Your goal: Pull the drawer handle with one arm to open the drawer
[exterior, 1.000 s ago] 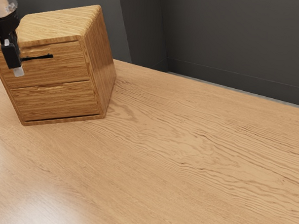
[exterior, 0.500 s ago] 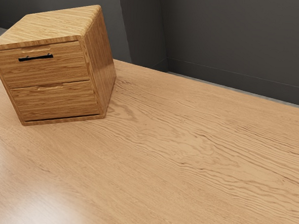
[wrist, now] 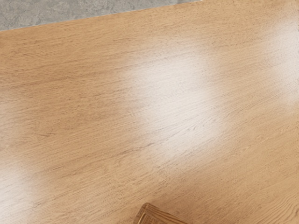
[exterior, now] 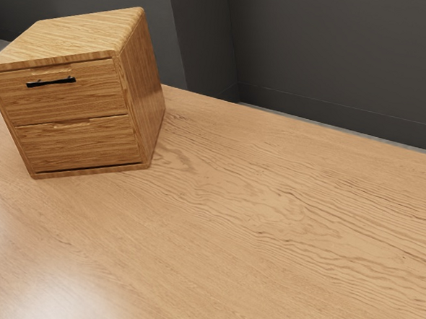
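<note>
Counter (exterior: 267, 228): light wood, bold wavy grain, smooth and semi-gloss, with soft pale glare patches near the exterior view's left. Cabinet (exterior: 83, 36): the same warm wood, straight fine grain on top, satin finish, less sheen than the counter. Upper drawer (exterior: 86, 101) and lower drawer (exterior: 80, 143): matching wood fronts, horizontal grain. Handle (exterior: 51, 82): black and matt; can't tell if it's metal or plastic. Wall (exterior: 335, 51): dark grey, flat matt, plain. Floor (wrist: 56, 11): grey, mottled, concrete-like, dull.
</note>
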You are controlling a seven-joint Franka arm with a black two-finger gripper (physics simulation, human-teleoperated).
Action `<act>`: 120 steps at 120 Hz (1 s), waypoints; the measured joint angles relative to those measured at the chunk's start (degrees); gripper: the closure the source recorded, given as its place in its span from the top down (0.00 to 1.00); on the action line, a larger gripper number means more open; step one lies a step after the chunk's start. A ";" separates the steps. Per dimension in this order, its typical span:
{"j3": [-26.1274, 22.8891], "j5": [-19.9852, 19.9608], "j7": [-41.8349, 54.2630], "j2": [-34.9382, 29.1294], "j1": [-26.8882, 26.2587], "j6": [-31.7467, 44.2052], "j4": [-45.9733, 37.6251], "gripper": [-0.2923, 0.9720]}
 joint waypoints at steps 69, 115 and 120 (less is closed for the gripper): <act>-0.94 2.42 2.03 4.86 3.13 13.74 0.53 0.77; -1.41 0.81 2.04 2.78 -3.87 21.68 0.46 0.77; -1.46 0.25 1.80 2.78 -4.52 22.05 -0.23 0.77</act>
